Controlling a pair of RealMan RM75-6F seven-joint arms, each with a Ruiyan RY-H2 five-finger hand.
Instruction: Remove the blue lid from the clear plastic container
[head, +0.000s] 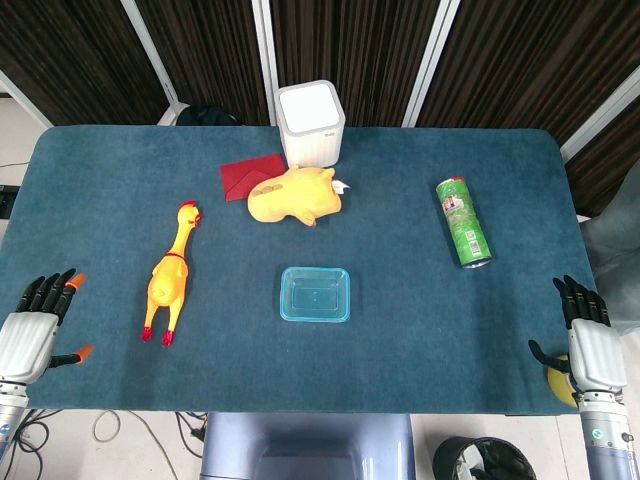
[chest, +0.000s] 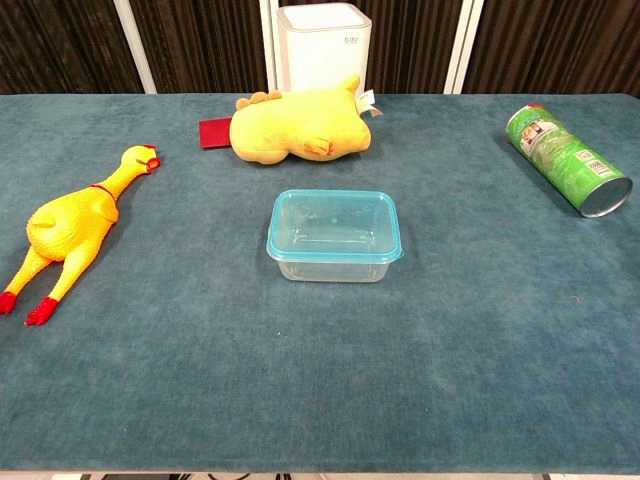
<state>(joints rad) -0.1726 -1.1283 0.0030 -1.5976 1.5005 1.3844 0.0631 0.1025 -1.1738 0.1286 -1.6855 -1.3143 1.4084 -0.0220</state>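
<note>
The clear plastic container (head: 315, 295) sits at the table's middle with its blue lid (chest: 333, 225) on top, lying flat and closed. My left hand (head: 35, 325) hovers above the table's front left corner, fingers spread, holding nothing. At the front right corner my right hand (head: 588, 335) hovers the same way, fingers apart and empty. Both hands are far from the container. Neither hand shows in the chest view.
A rubber chicken (head: 170, 275) lies left of the container. A yellow plush toy (head: 295, 195), a red cloth (head: 250, 175) and a white box (head: 311, 122) are behind it. A green can (head: 463, 222) lies on its side at the right.
</note>
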